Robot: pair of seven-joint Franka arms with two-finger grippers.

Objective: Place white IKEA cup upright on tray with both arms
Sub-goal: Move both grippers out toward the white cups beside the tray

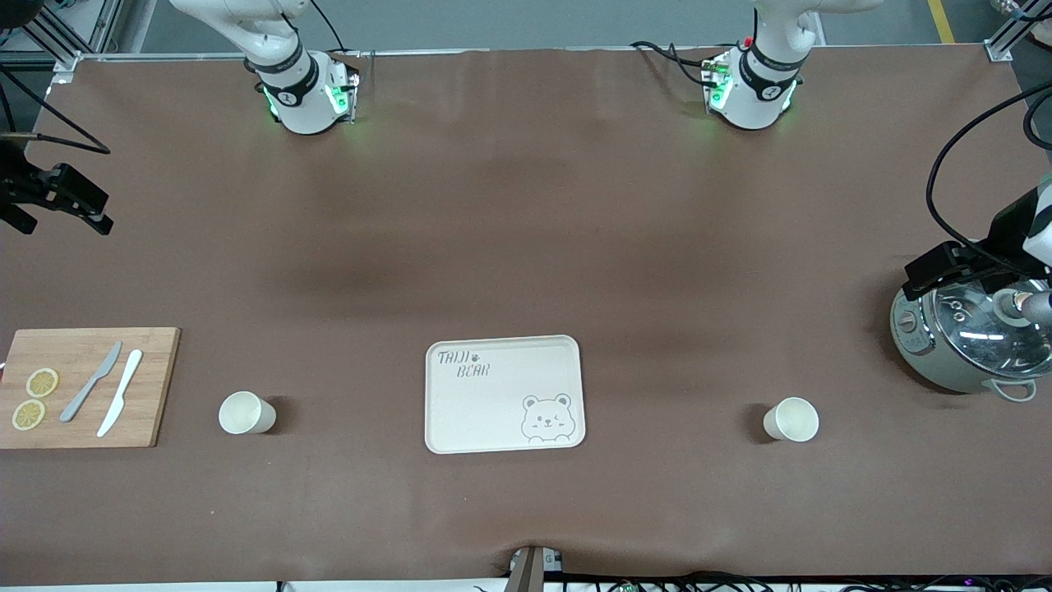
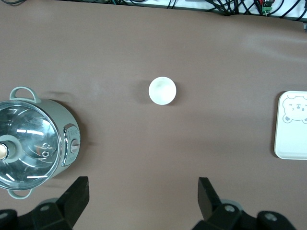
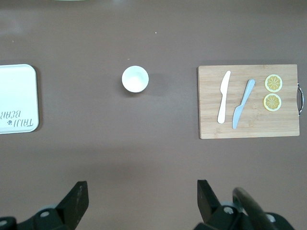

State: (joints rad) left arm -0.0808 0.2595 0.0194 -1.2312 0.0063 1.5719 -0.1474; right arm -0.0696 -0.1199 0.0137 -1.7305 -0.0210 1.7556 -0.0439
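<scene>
Counter (image 1: 526, 247): carrying everything under a brown cover.
Tray (image 1: 504, 394): lying empty at mid-counter, between the two cups.
Cups: one (image 1: 246, 413) standing toward the right arm's end beside the cutting board (image 1: 86, 386), one (image 1: 792, 419) toward the left arm's end near the pot (image 1: 970, 341); both looking upright, light, rigid and smooth-walled, so gripping across the rim or wall seems best.
Left gripper (image 2: 144, 201): hanging spread wide, holding nothing, over bare counter.
Right gripper (image 3: 142, 201): likewise hanging spread and empty.
</scene>
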